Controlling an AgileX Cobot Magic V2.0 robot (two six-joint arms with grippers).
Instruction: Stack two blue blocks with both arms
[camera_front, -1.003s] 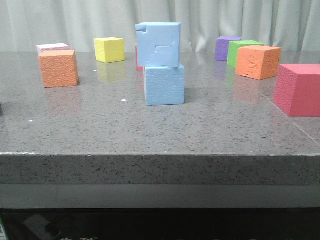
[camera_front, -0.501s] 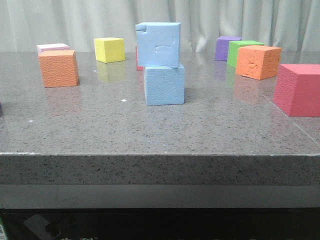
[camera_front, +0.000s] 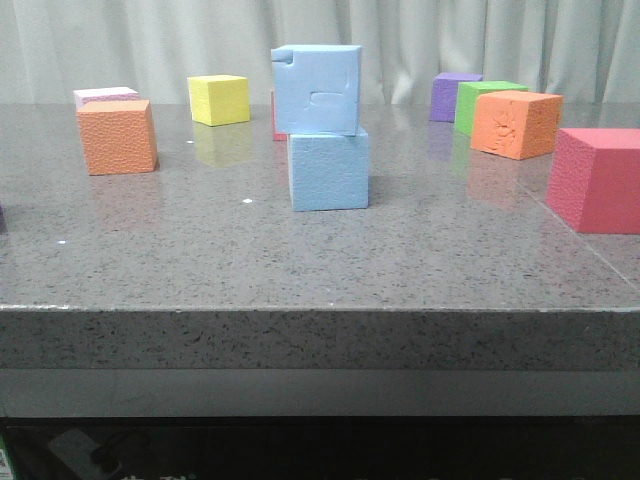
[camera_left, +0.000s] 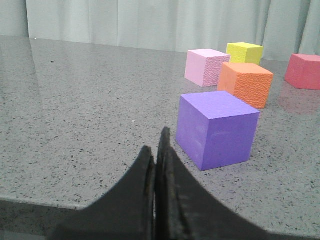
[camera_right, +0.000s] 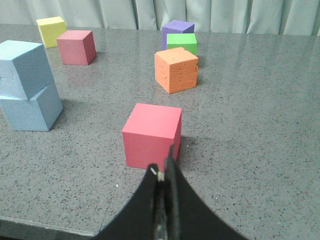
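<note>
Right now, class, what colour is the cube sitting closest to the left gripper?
Purple cube, clearest in the left wrist view.

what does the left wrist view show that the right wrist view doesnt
Only the left wrist view shows the left hand, shut and empty, a purple foam cube close ahead of it, and a pale pink foam cube.

Only the right wrist view shows the right hand, also shut and empty, the two stacked light-blue foam blocks, a green foam cube and a small purple cube behind it.

Both show the grey speckled stone table, a yellow foam cube, and an orange cube, though I cannot tell whether it is the same one.
</note>
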